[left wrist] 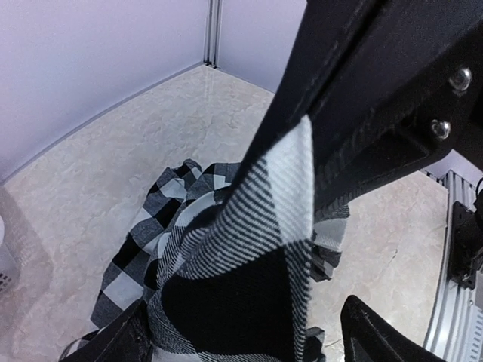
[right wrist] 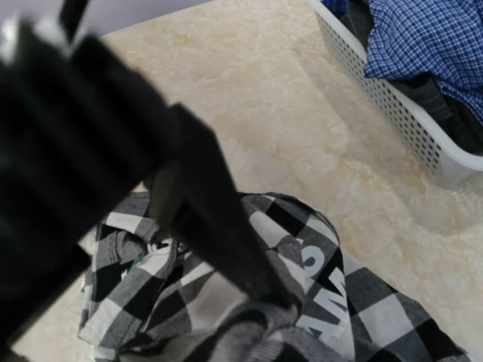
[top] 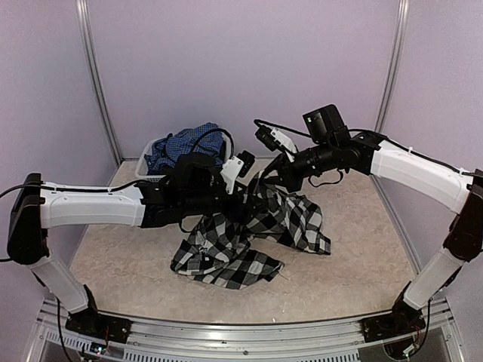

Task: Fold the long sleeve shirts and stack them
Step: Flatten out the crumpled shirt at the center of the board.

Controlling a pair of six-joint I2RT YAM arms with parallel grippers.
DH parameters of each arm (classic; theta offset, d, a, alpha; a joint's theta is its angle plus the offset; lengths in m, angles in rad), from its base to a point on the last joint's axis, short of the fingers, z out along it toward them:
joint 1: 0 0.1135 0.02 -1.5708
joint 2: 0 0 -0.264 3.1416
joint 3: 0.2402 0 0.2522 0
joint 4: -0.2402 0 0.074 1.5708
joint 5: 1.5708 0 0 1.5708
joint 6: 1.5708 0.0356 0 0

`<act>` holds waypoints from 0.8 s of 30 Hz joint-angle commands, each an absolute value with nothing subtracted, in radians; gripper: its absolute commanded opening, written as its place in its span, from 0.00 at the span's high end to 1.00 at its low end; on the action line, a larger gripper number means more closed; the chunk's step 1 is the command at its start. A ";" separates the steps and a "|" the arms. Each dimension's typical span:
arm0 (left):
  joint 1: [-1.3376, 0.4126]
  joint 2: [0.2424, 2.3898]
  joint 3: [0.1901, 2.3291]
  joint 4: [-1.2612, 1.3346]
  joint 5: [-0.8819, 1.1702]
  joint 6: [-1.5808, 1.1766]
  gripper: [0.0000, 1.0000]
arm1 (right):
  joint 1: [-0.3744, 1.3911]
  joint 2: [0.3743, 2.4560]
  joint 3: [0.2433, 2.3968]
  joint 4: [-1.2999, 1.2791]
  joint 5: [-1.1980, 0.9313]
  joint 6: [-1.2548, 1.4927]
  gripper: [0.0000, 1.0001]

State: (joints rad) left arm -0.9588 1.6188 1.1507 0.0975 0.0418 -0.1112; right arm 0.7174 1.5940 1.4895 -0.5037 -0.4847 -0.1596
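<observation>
Hanging from the right gripper [top: 273, 179], which we judge clenched on it, a strip of the check shirt [top: 241, 249] drops to the crumpled rest of it mid-table [top: 362, 226], at 6 o'clock from both grippers. In the left wrist view the strip's long axis runs from 1 to 7 o'clock and passes between the fingers [left wrist: 370, 335] of the left gripper [left wrist: 241, 339], which stand apart, released, either side of the cloth. So the left is the nearer arm for a second grasp, we think, with only a squeeze needed. The blue shirt [top: 185, 145] sits in the basket [top: 145, 170] at 11 o'clock. White block letters [right wrist: 324, 280] show on black; we make out something like an M, an A and part of what may be an S.
</observation>
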 commanded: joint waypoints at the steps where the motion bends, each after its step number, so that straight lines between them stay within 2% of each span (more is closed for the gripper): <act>1: -0.966 1.640 1.178 0.148 -0.063 -0.080 0.24 | 0.711 1.565 1.480 -0.490 -0.481 -0.134 1.00; 6: -0.954 1.657 1.184 0.132 -0.037 -0.054 0.46 | 0.708 1.574 1.479 -0.501 -0.473 -0.139 1.00; 12: -0.916 1.650 1.201 0.088 0.116 -0.062 0.93 | 0.702 1.577 1.477 -0.530 -0.388 -0.139 1.00; 13: -0.908 1.641 1.198 0.084 0.134 -0.067 1.00 | 0.700 1.576 1.478 -0.532 -0.362 -0.134 1.00; 14: -0.897 1.619 1.189 0.084 0.154 -0.080 1.00 | 0.697 1.574 1.480 -0.533 -0.335 -0.126 1.00; 16: -0.868 1.577 1.160 0.101 0.203 -0.126 1.00 | 0.688 1.569 1.486 -0.536 -0.286 -0.105 0.89; 18: -0.828 1.520 1.134 0.128 0.227 -0.212 1.00 | 0.679 1.563 1.491 -0.536 -0.245 -0.081 0.69; 21: -0.751 1.442 1.123 0.131 0.233 -0.353 1.00 | 0.670 1.544 1.486 -0.529 -0.212 -0.057 0.47; 24: -0.647 1.369 1.107 0.125 0.233 -0.501 1.00 | 0.667 1.517 1.452 -0.511 -0.192 -0.040 0.30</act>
